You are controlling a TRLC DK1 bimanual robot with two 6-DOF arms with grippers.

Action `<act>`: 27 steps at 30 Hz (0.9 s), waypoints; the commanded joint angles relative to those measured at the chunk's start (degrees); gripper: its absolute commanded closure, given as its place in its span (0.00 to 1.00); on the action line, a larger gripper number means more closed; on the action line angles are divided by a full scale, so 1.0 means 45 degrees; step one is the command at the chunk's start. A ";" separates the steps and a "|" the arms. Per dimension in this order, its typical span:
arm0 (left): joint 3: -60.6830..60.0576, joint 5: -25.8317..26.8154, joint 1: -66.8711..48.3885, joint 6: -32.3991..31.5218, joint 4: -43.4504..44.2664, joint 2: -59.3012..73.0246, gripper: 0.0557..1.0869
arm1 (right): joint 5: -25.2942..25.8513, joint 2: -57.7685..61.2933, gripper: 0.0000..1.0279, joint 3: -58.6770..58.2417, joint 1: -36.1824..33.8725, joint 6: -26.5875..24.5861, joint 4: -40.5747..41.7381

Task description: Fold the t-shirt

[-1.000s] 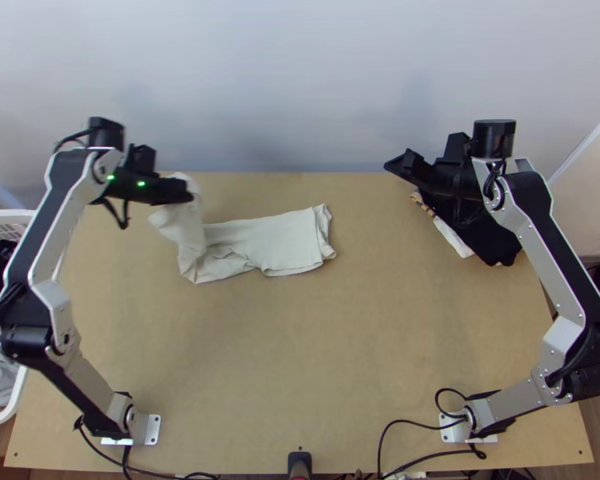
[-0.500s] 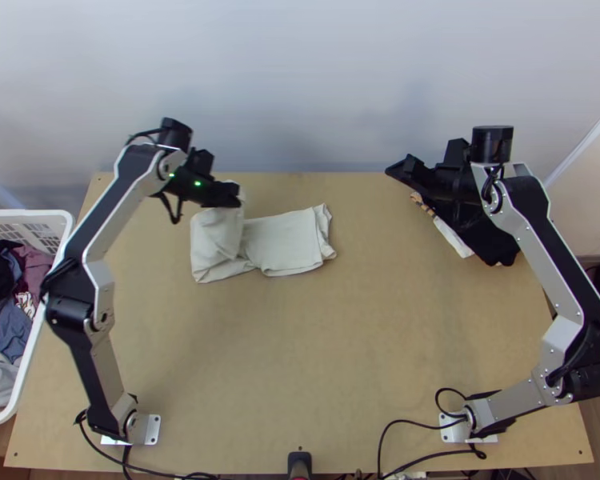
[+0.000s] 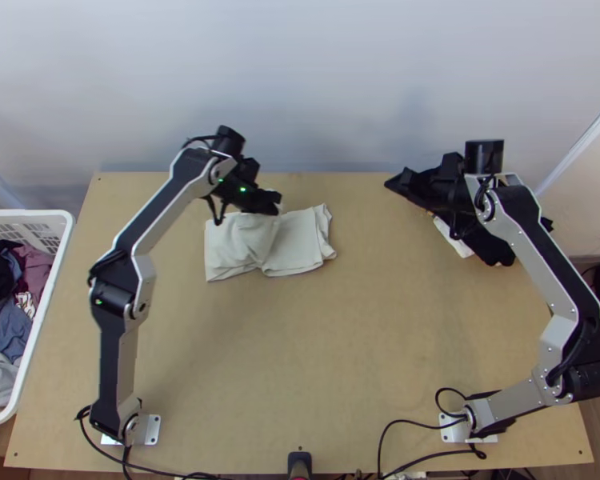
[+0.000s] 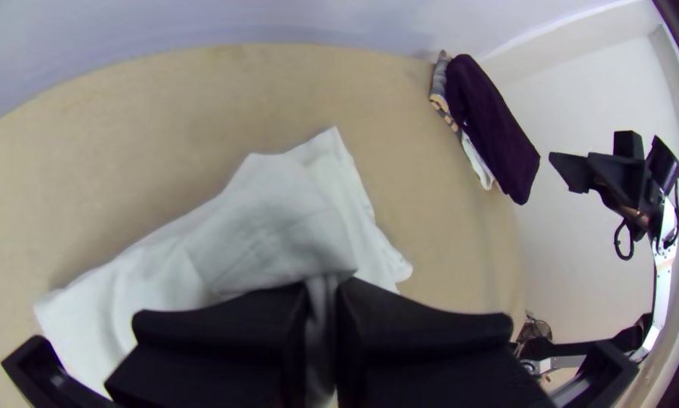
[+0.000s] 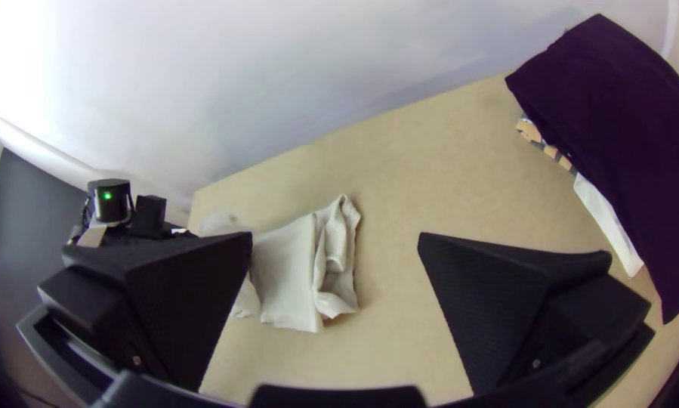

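T-shirt [image 3: 300, 244], pale: lying left of centre, top view, its raised left part now folding rightward across the rest. Left gripper [image 3: 275, 203]: moving rightward from upper left, clamping bunched fabric, the left wrist view showing the pinch. Right gripper [image 3: 394, 184]: hovering upper right, fingers standing wide apart. Top view: laundry basket [image 3: 28, 214], left edge.

Right gripper [image 3: 396, 181]: fingers wide apart, nothing between. Shirt [image 5: 285, 276] on table [image 5: 399, 181], left of it; folded, right edge rumpled. Left arm [image 5: 111, 200] at left. Far right: dark cloth [image 5: 618, 113] over striped cloth [image 5: 530, 131] and white cloth [image 5: 607, 219].
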 commanded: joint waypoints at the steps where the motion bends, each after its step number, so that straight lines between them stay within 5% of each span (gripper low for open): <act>1: 0.0806 -0.0068 -0.0508 -0.0333 0.0153 0.0675 0.54 | -0.0082 -0.0572 0.04 -0.0596 0.0017 -0.0012 0.0185; 2: 0.0826 -0.0068 -0.0683 -0.0470 0.0466 0.0734 0.12 | -0.0082 -0.0630 0.04 -0.0792 0.0056 -0.0070 0.0185; 3: 0.0826 -0.0049 -0.0859 -0.0685 0.0954 0.0753 0.04 | -0.0082 -0.0630 0.04 -0.1006 0.0076 -0.0090 0.0204; 12: 0.0826 0.0010 -0.2090 -0.2130 0.4001 0.0304 0.04 | 0.0543 -0.0318 0.04 -0.2823 0.1248 -0.0402 0.1161; 24: 0.0689 -0.0107 0.0195 -0.0860 0.2165 -0.1356 0.04 | 0.0680 0.2319 0.04 -0.1182 0.3045 -0.0539 0.1532; 27: 0.0357 -0.1514 0.0781 -0.0118 0.2087 -0.2176 0.04 | 0.0699 0.3491 0.04 0.0087 0.3240 -0.0500 0.1103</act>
